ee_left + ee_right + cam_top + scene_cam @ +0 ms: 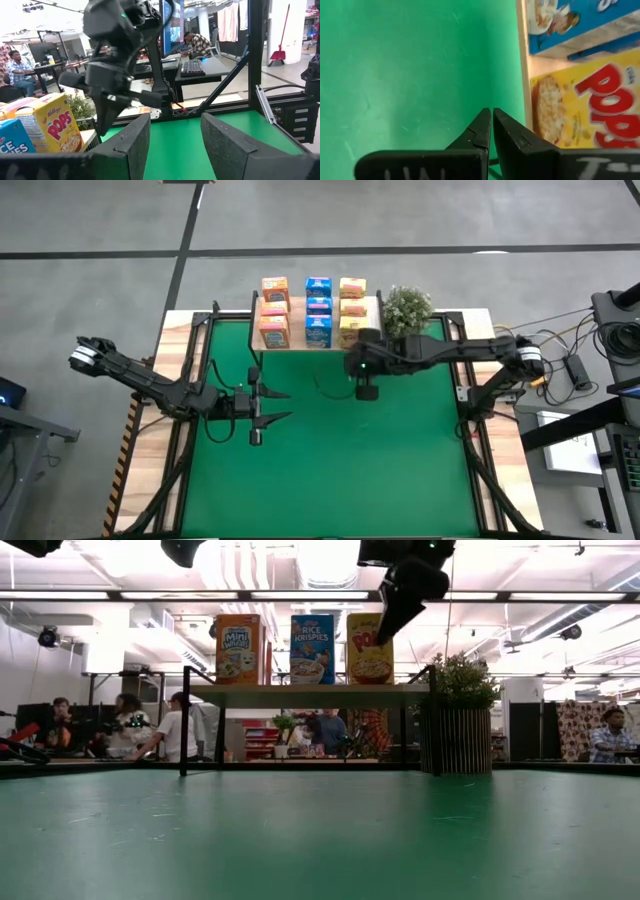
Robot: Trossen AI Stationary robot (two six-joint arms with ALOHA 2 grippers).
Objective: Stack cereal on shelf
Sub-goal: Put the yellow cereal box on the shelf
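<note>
Several cereal boxes stand in three rows on the light-wood shelf (300, 345) at the far middle of the green mat: orange (274, 310), blue (318, 310) and yellow (351, 305). In the low view the front boxes show upright on the shelf board (300, 693). My right gripper (367, 392) is shut and empty. It hangs slanting down over the mat just in front of the shelf's right end, near the yellow box (580, 110). My left gripper (288, 405) stands open and level over the mat's left middle, with nothing between its fingers (135, 145).
A potted plant (407, 310) stands at the shelf's right end. Black frame bars run along the mat's sides (190, 380). Bare green mat lies near of both grippers (340, 480). People sit at desks in the room beyond the table (170, 730).
</note>
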